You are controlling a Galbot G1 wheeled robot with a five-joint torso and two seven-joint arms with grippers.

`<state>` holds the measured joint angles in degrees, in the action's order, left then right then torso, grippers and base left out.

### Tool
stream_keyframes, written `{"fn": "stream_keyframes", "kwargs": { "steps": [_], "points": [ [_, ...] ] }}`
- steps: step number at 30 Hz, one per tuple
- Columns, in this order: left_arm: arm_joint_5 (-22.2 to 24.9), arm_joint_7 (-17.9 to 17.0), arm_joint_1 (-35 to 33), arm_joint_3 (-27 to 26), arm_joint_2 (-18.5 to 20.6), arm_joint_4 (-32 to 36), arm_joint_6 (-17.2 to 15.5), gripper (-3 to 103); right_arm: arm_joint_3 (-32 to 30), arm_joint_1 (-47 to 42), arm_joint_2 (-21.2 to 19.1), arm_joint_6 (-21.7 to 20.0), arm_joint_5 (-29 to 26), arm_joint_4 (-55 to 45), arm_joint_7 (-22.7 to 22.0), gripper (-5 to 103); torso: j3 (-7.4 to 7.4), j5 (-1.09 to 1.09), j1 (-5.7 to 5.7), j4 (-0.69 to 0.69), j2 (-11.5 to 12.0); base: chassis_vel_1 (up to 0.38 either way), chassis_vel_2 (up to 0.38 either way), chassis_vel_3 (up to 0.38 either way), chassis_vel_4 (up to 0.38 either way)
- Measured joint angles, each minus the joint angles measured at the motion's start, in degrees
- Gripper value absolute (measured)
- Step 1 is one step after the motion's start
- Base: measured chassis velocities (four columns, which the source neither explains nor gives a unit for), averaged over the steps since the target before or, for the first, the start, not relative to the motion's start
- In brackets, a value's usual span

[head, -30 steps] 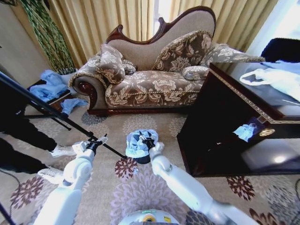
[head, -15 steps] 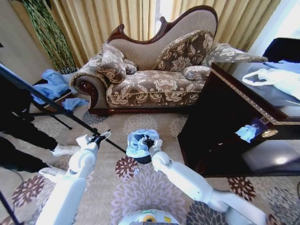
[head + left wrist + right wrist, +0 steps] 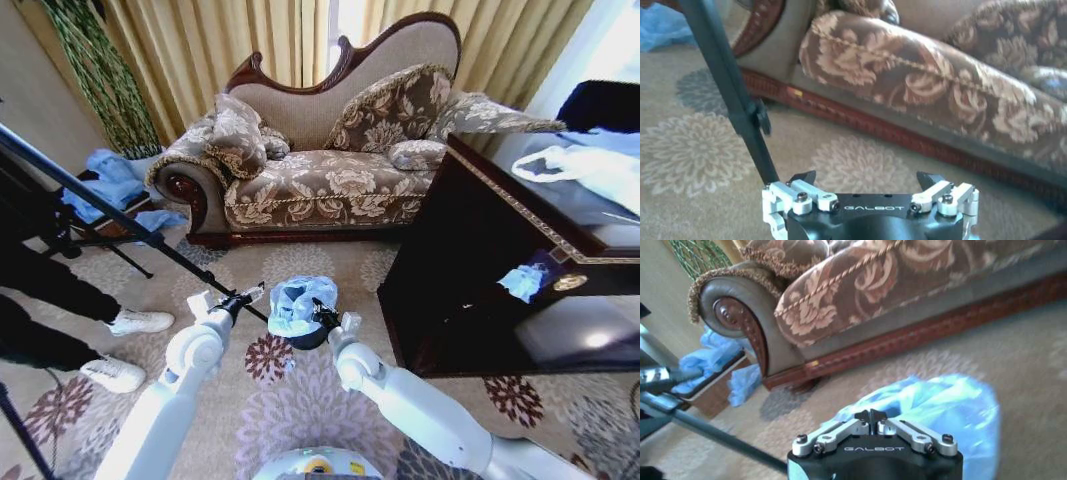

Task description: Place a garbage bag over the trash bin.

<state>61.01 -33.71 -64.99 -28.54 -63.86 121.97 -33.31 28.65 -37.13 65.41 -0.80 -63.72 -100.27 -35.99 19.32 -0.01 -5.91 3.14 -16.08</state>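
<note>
The bin (image 3: 308,338) is seen standing on the flowered carpet (image 3: 300,400) in front of the sofa (image 3: 330,150), between the sofa and the robot. Its top is covered by the bag (image 3: 300,303), a crinkled light-blue heap bunched over the rim; only a dark sliver of the bin's side is shown below the plastic.

The right gripper (image 3: 325,316) is placed at the right side of the bag, at the bin's rim and touching the plastic. In the right wrist view the right gripper (image 3: 874,418) is shown with its jaws drawn together, tips meeting, the bag (image 3: 933,405) just beyond them; whether a fold of plastic is pinched between the tips cannot be told.

The left gripper (image 3: 243,297) is held in the air just beside the bag, on the bin's left, apart from it. In the left wrist view the left gripper (image 3: 867,179) is seen with its jaws wide apart and nothing between them, pointed at the carpet before the sofa's base. A black tripod leg (image 3: 120,220) is seen slanting across the carpet past it, left of the bin.
</note>
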Motion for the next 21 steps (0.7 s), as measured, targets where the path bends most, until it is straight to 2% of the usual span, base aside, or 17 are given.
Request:
{"fn": "stream_keyframes", "kwargs": {
  "steps": [1, 3, 5, 13, 17, 18, 21],
  "points": [
    [0.00, 0.00, 0.00, 0.00, 0.00, 0.00, 0.00, 100, 0.00, 0.00, 0.00, 0.00, 0.00, 0.00, 0.00, 0, 0.00, 0.00, 0.00, 0.00, 0.00, 0.000, 0.000, 0.000, 0.000],
    [3.57, -1.63, 1.94, -1.22, 1.00, 0.39, -0.54, 100, 0.86, 1.35, 1.83, -0.12, -1.93, 1.05, -0.97, 0, -0.02, 0.01, 0.03, 0.01, -0.01, 0.000, 0.000, 0.000, 0.000],
    [4.31, -1.76, 2.88, -1.58, 1.64, 0.31, -0.66, 100, 1.18, 1.93, 2.67, -0.12, -1.94, 2.23, -0.98, 0, -0.02, 0.02, 0.04, 0.01, -0.01, 0.000, 0.000, 0.000, 0.000],
    [7.04, 0.26, 7.29, -1.50, 3.74, -2.44, 0.50, 100, 2.77, 4.69, 7.43, -0.48, 1.12, 11.56, 1.90, 0, 0.00, 0.01, 0.02, 0.00, 0.00, 0.000, 0.000, 0.000, 0.000],
    [10.89, -0.01, 9.90, -0.58, 5.37, -2.85, 0.63, 100, 2.96, 7.25, 9.41, -2.04, 2.64, 18.28, 5.23, 0, -0.01, 0.00, 0.02, 0.02, 0.00, 0.000, 0.000, 0.000, 0.000],
    [10.89, -0.01, 9.90, -0.58, 5.37, -2.85, 0.63, 100, 2.96, 7.25, 9.41, -2.04, 2.64, 18.28, 5.23, 0, -0.01, 0.00, 0.02, 0.02, 0.00, 0.000, 0.000, 0.000, 0.000],
    [12.53, 0.07, 11.66, -0.24, 6.73, -3.53, 0.64, 100, 2.63, 9.27, 12.82, -4.31, 2.74, 23.94, 4.35, 0, 0.00, 0.01, 0.02, 0.01, 0.00, 0.000, 0.000, 0.000, 0.000]
  ]
}}
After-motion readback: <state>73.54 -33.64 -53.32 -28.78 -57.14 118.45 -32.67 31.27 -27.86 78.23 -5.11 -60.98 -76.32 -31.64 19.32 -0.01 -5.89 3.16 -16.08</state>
